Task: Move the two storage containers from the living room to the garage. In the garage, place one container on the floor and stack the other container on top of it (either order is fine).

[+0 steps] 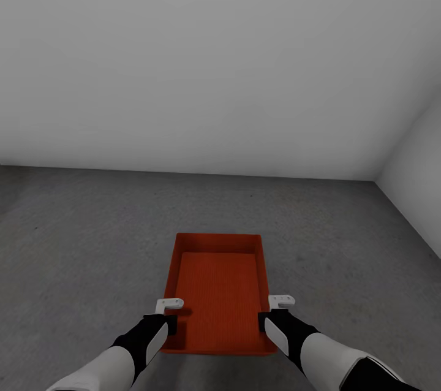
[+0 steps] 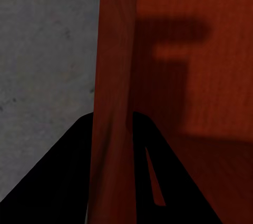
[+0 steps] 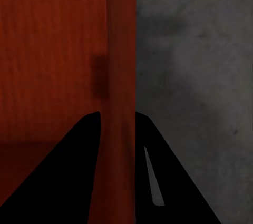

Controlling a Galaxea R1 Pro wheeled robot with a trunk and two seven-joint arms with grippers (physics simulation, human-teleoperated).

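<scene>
One storage container [image 1: 219,293] shows in the head view, lower centre of frame, orange-red, open top, long axis running away from the robot toward the pale grey wall [image 1: 202,54]. Left gripper [image 1: 167,311] sits on its left long wall near the near end, right gripper [image 1: 277,310] on the right long wall opposite; both arms equally near, one per side. Floor [image 1: 79,238] around it is mottled dark grey, so this reads as the garage. Whether the bin rests on the floor or hangs just above it, cannot tell from here. Second bin not among what I can point at.

Left wrist view: the bin's wall rim [image 2: 113,76] runs straight up the middle of the frame, with the dark fingers [image 2: 68,182] on either side of it, one on the floor side, one on the bin-interior side. Fingers look closed onto the wall, touching it. Gripper shadow falls on the bin's inner bottom at upper right of the frame.

Right wrist view: mirror picture. Rim [image 3: 121,50] runs up the centre, bin interior at left of frame, grey floor at right, fingers [image 3: 58,182] straddling and pinching the wall.

Judgement: the release turns on the wall lying between each finger pair; opening should free the bin. Wrist views show the straddle, which the head view cannot; the head view alone gives the bin's orientation and the room.
</scene>
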